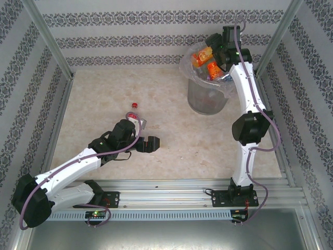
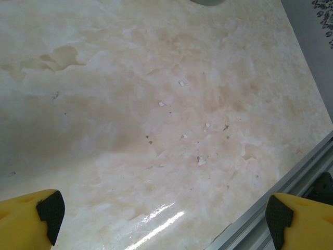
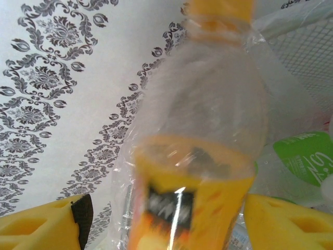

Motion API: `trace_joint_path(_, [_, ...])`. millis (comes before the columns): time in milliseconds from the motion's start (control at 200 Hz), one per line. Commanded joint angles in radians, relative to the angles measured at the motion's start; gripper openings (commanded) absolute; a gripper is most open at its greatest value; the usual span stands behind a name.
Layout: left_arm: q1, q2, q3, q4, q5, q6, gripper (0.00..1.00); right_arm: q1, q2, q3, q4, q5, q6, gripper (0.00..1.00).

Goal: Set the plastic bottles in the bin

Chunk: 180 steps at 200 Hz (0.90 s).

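Observation:
The grey bin [image 1: 207, 99], lined with a clear bag, stands at the back right and holds several plastic bottles. My right gripper [image 1: 213, 48] hovers over its rim. An orange-labelled bottle [image 3: 195, 156] hangs blurred between its yellow fingers [image 3: 47, 226]. A gap shows between the left pad and the bottle, so the jaws stand open. A green-labelled bottle [image 3: 304, 156] lies below in the bin. A clear bottle with a red cap [image 1: 133, 106] lies on the table just beyond my left arm. My left gripper [image 1: 151, 144] [image 2: 158, 219] is open over bare table.
The marbled table [image 2: 156, 104] is walled by patterned panels on three sides. An aluminium rail [image 2: 291, 182] runs along the near edge, close to my left gripper's right finger. A second orange-labelled bottle [image 1: 214, 69] rests on top of the pile in the bin.

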<state>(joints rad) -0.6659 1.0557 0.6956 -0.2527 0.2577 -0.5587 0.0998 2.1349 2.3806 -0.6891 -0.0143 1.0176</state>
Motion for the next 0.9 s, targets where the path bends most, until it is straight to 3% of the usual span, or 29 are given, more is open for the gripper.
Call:
trace_joint_path(0, [0.009, -0.025, 0.000, 0.009, -0.004, -0.002, 1.00, -0.008, -0.027, 0.030, -0.015, 0.029, -0.019, 0.78])
trace_joint_path(315, [0.038, -0.071, 0.085, -0.154, -0.100, 0.049, 1.00, 0.014, -0.110, 0.025, -0.006, 0.001, -0.087, 0.78])
trace_joint_path(520, [0.110, -0.051, 0.131, -0.243, -0.158, 0.058, 1.00, 0.068, -0.200, -0.023, -0.022, 0.033, -0.199, 0.80])
trace_joint_path(689, [0.193, 0.005, 0.156, -0.281, -0.178, 0.068, 1.00, 0.122, -0.349, -0.204, 0.040, 0.000, -0.318, 0.82])
trace_joint_path(894, [0.265, 0.113, 0.182, -0.279, -0.166, 0.078, 1.00, 0.196, -0.581, -0.515, 0.122, -0.133, -0.452, 0.85])
